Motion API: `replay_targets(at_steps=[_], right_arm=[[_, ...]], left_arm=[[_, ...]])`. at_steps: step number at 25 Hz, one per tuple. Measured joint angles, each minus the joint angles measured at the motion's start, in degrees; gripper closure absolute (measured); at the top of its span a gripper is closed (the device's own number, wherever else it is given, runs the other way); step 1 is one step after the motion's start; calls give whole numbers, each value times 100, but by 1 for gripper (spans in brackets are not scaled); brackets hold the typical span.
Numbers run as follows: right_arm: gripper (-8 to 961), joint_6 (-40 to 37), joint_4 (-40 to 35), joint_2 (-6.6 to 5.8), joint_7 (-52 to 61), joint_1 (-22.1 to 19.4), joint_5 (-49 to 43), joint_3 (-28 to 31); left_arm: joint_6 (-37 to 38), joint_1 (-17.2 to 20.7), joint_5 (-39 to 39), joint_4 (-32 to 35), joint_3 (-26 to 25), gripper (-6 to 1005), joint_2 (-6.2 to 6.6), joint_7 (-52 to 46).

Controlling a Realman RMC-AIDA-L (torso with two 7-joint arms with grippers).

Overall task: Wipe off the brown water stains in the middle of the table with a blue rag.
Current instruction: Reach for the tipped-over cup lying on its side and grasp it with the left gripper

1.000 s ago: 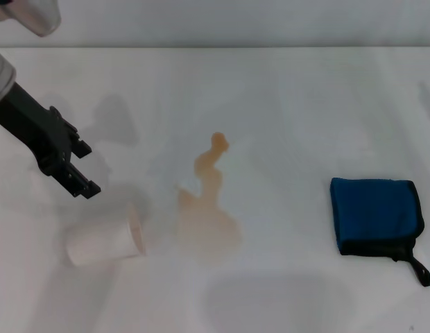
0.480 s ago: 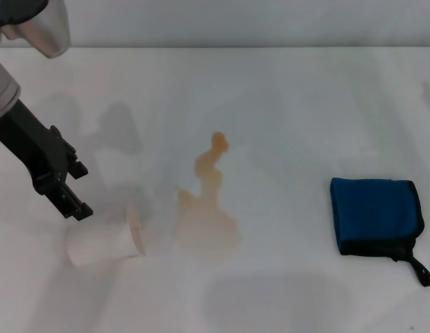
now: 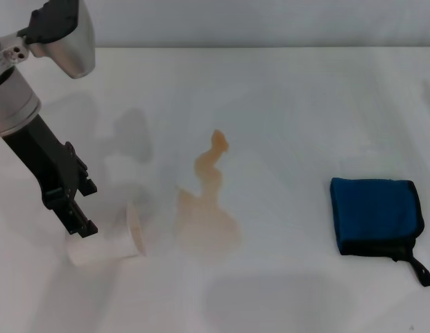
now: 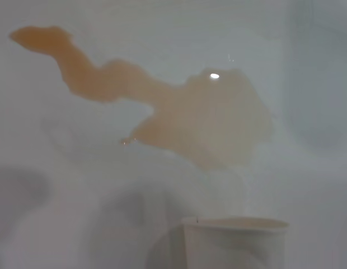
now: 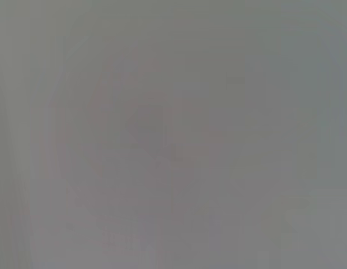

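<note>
The brown water stains (image 3: 205,208) lie in the middle of the white table (image 3: 291,104), a wide blob with a thin wavy tail running away from me. They also show in the left wrist view (image 4: 184,117). The blue rag (image 3: 374,215) lies flat at the right, its black loop tag at its near right corner. My left gripper (image 3: 89,207) is open, just left of the stains, right above the closed end of a fallen paper cup. My right gripper is out of view; the right wrist view shows only plain grey.
A white paper cup (image 3: 104,243) lies on its side left of the stains, its mouth turned toward them. It also shows in the left wrist view (image 4: 235,241). The table's far edge runs along the top of the head view.
My left gripper has come nearer and down, from the far left to just above the cup's closed end. The stains, the cup and the rag have not moved.
</note>
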Motion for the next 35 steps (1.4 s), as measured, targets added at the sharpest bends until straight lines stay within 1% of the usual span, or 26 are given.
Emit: replay_targets(at_steps=[5, 13, 19, 22, 35], right_arm=[[260, 0, 0, 0, 0, 0, 0, 0], [259, 0, 0, 0, 0, 0, 0, 0], [259, 0, 0, 0, 0, -1, 1, 0], [260, 0, 1, 0, 0, 0, 9, 23], [259, -14, 0, 0, 0, 9, 18, 53]], left_arm=[[-56, -2, 20, 31, -1, 143, 2, -11], [-376, -1, 152, 551, 0, 147, -7, -279], [-638, -5, 420, 891, -1, 206, -2, -674], [-662, -28, 513, 1048, 0, 203, 2, -841], [-673, -79, 526, 1213, -10, 181, 5, -1210]])
